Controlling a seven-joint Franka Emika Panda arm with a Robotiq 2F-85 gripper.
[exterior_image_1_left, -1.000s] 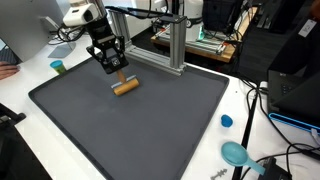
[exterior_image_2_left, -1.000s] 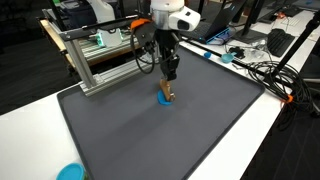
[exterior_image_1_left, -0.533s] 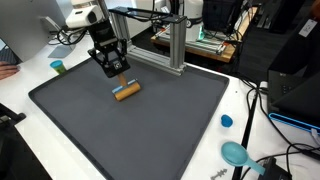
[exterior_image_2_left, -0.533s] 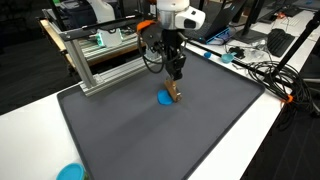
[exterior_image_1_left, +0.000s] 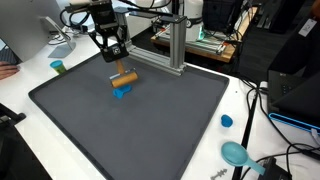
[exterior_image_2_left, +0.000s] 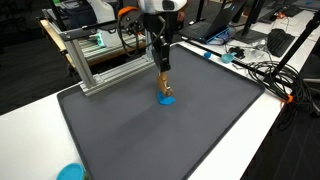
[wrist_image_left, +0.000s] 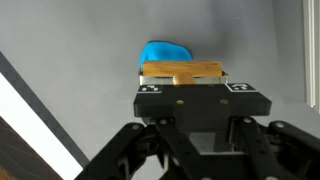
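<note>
We see the gripper (wrist_image_left: 193, 85) pinching a wooden tool (wrist_image_left: 182, 72). Below the tool, a lump of blue dough lies on the dark mat (exterior_image_2_left: 150, 140) on the tabletop (exterior_image_2_left: 25, 120).

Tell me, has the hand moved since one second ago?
Yes. In an exterior view the hand has risen against the metal frame behind, shut on the wooden piece.
</note>
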